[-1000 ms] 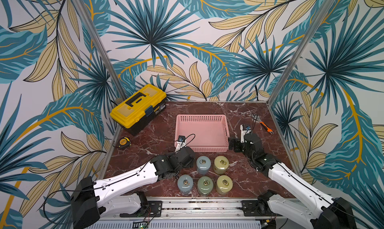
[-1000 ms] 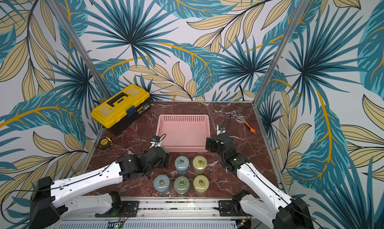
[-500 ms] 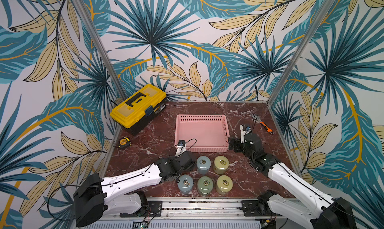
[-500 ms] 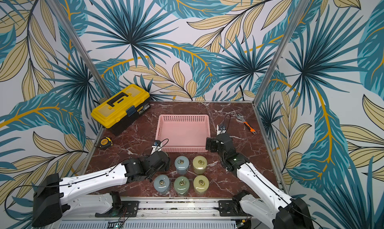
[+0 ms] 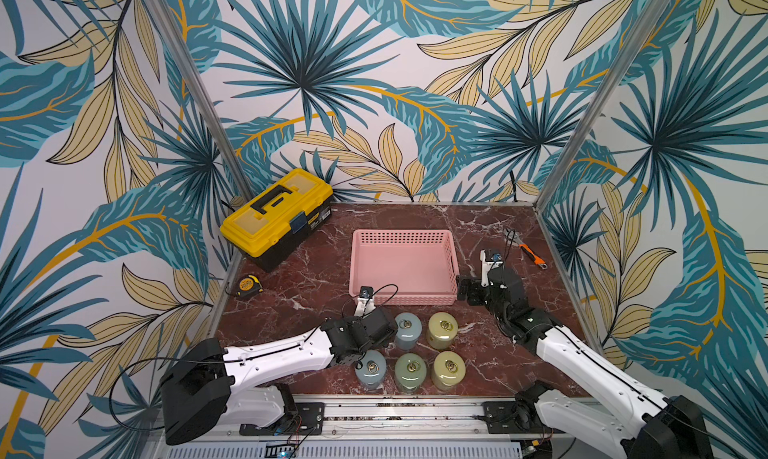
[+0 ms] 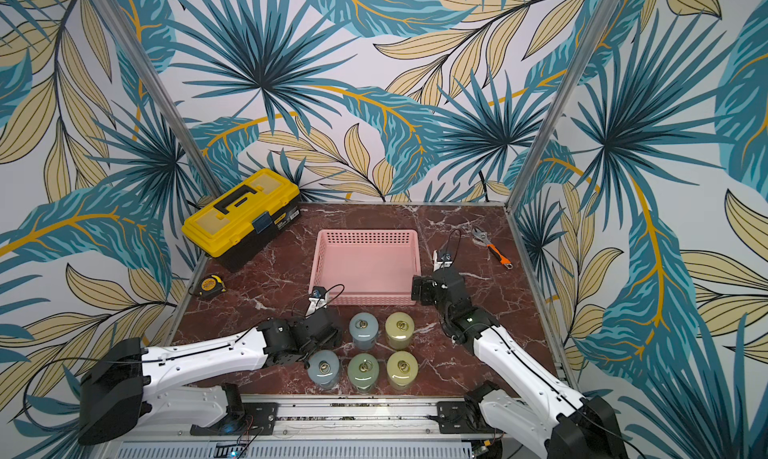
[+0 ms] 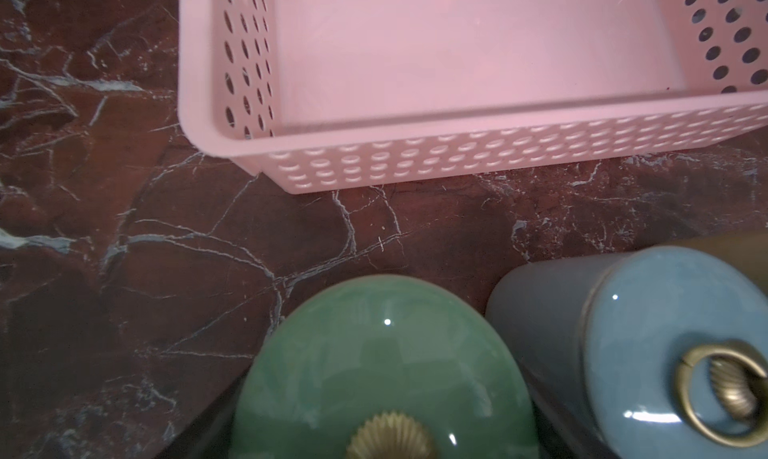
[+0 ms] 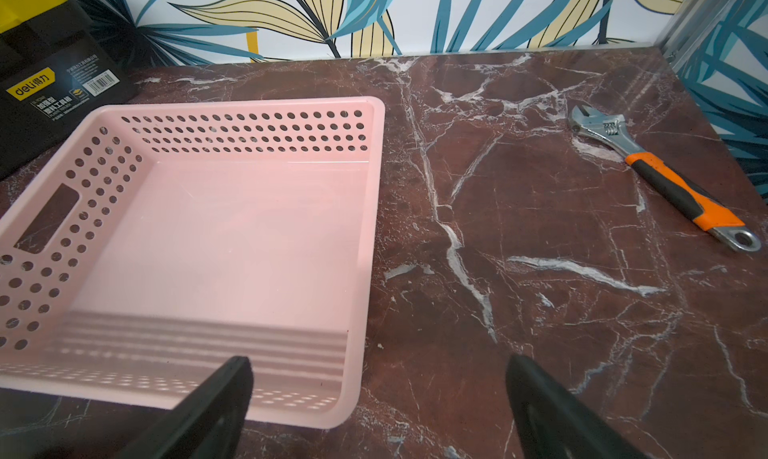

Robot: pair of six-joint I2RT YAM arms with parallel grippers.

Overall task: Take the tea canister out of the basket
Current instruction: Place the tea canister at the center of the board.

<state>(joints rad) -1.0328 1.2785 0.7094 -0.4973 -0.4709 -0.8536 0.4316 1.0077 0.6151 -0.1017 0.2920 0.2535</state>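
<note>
The pink basket (image 5: 403,301) (image 8: 376,228) stands empty in the middle of the marble table. My left gripper (image 5: 376,326) is just in front of the basket's near left corner, shut on a green tea canister (image 7: 374,353) with a brass knob. The gripper hides this canister in both top views, so I cannot tell whether it rests on the table. It is close beside a blue-grey canister (image 5: 407,330) (image 7: 644,332). My right gripper (image 8: 378,361) stands open and empty at the basket's near right corner (image 5: 463,288).
Several more canisters stand in front of the basket: yellow (image 5: 442,330), blue (image 5: 371,367), green (image 5: 410,371) and yellow (image 5: 448,369). A yellow toolbox (image 5: 276,211) sits back left, a tape measure (image 5: 249,285) at the left edge, a wrench (image 5: 525,249) back right.
My left arm has drawn back slightly toward the front and sunk lower with the green canister. The right arm and the basket have not moved.
</note>
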